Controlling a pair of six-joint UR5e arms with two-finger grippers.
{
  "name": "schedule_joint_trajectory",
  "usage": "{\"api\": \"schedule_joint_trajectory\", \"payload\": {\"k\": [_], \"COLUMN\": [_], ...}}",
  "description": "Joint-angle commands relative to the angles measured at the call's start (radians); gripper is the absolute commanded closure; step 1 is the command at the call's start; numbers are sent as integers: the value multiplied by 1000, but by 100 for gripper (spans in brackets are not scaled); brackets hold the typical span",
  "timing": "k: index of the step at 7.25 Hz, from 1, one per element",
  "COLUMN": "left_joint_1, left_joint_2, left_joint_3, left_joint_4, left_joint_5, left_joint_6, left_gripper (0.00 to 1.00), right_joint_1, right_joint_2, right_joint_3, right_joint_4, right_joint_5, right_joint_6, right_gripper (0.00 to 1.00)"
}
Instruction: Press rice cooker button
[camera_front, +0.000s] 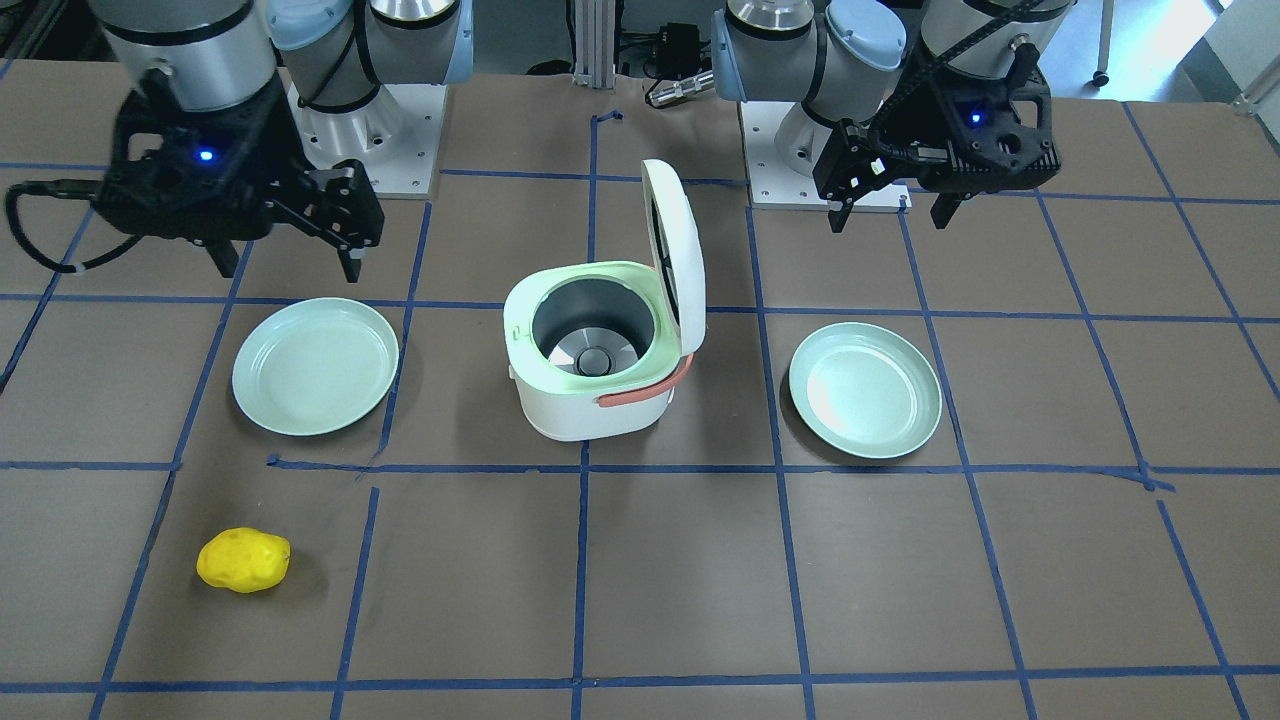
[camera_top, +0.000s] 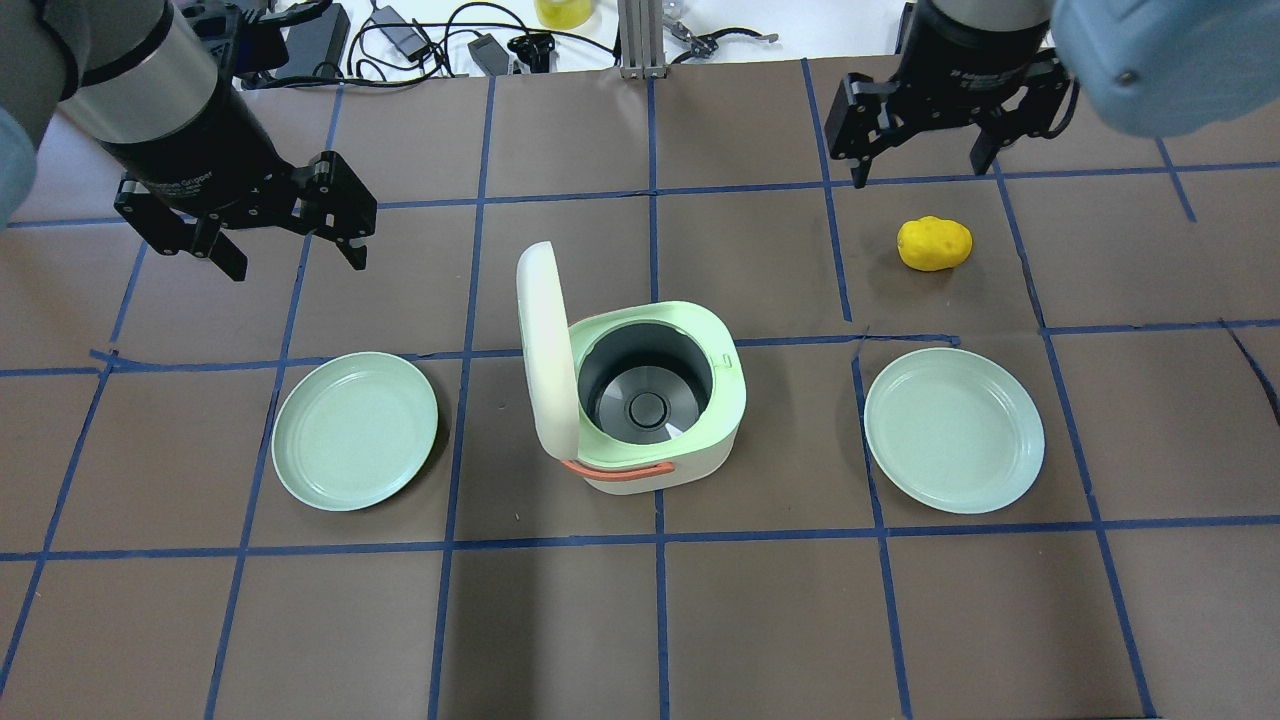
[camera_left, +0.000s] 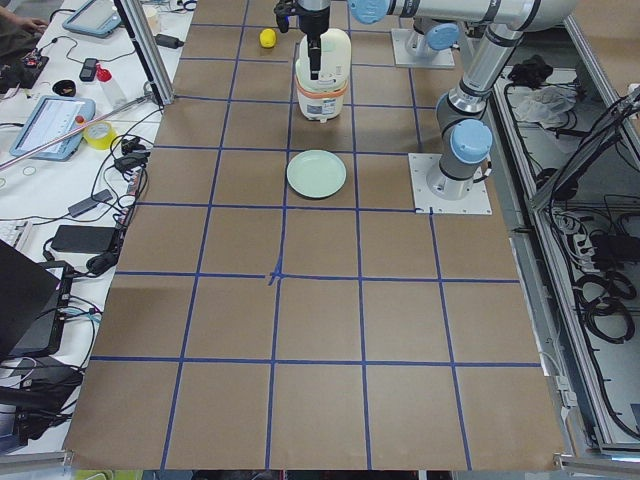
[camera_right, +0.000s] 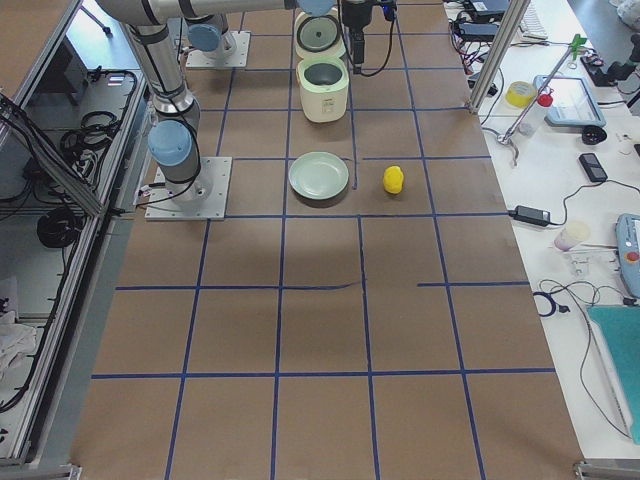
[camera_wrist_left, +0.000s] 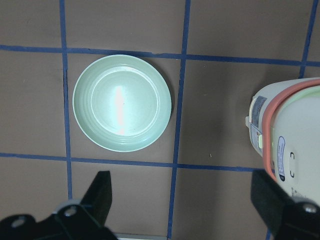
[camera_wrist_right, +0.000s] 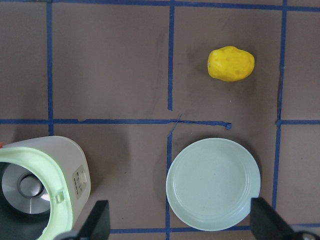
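The white rice cooker (camera_top: 655, 470) with a green rim stands mid-table, its lid (camera_top: 545, 350) swung upright and open, its pot empty. The lid's outer face shows in the left wrist view (camera_wrist_left: 305, 150). A small rounded outline (camera_wrist_left: 292, 165) there, beside the oval label, may be the button; I cannot tell for sure. My left gripper (camera_top: 298, 265) is open and empty, hovering left of the cooker and beyond it. My right gripper (camera_top: 920, 172) is open and empty, hovering far right, beyond a yellow potato-like object (camera_top: 934, 243).
Two pale green plates lie either side of the cooker, one on the left (camera_top: 355, 430), one on the right (camera_top: 953, 430). An orange handle (camera_top: 620, 467) lies along the cooker's near side. Blue tape lines grid the brown table. Cables lie beyond the far edge.
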Motion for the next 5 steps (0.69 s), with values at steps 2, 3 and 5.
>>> {"api": "schedule_joint_trajectory", "payload": {"k": [2, 3, 5], "left_joint_1": [0, 0, 0], "left_joint_2": [0, 0, 0], "left_joint_3": [0, 0, 0], "left_joint_4": [0, 0, 0], "left_joint_5": [0, 0, 0], "left_joint_6": [1, 1, 1], "left_gripper": [0, 0, 0], "right_joint_1": [-56, -56, -53], "right_joint_2": [-17, -19, -20], "right_joint_3": [-13, -11, -5], "right_joint_4": [16, 16, 11], "right_joint_5": [53, 53, 51], "right_joint_6": [-7, -7, -8], "right_gripper": [0, 0, 0]}}
